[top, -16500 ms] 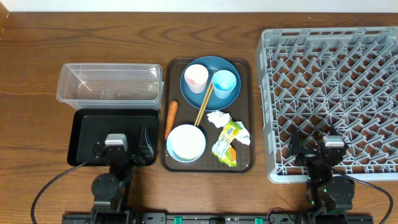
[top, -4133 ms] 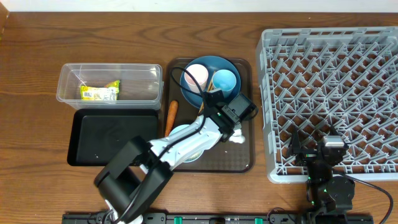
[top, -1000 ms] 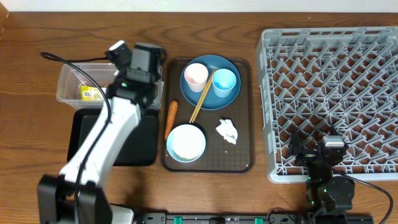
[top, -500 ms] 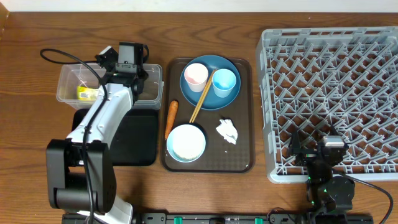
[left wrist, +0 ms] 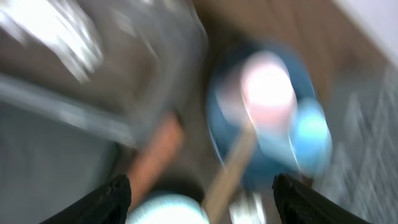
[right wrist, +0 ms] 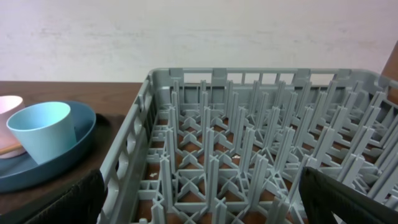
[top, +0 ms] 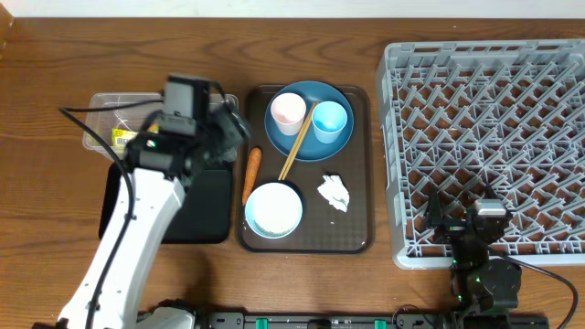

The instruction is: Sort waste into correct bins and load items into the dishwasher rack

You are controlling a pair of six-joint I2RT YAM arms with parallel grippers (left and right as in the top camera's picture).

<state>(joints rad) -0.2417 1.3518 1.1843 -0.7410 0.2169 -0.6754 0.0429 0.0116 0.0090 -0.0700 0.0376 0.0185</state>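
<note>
My left gripper (top: 228, 131) hovers open and empty at the right end of the clear bin (top: 110, 114), which holds the yellow-green wrapper (top: 124, 137). The blurred left wrist view shows its fingers (left wrist: 112, 199) wide apart above the carrot (left wrist: 155, 158), chopsticks (left wrist: 231, 171) and pink cup (left wrist: 267, 87). On the brown tray lie the carrot (top: 251, 174), tissue (top: 335, 193) and bowl (top: 273, 209). The blue plate (top: 309, 137) carries the pink cup (top: 288, 111), blue cup (top: 330, 121) and chopsticks (top: 294, 151). My right gripper (top: 476, 230) rests open at the rack's (top: 494, 110) front edge.
The black tray bin (top: 212, 196) lies in front of the clear bin, mostly under my left arm. The dark brown tray (top: 361, 228) sits between the bins and the rack. In the right wrist view, rack pegs (right wrist: 249, 143) fill the space ahead and the blue cup (right wrist: 42, 130) stands at left.
The left gripper has opened above the clear bin and swung right, towards the brown tray. The right arm has not moved.
</note>
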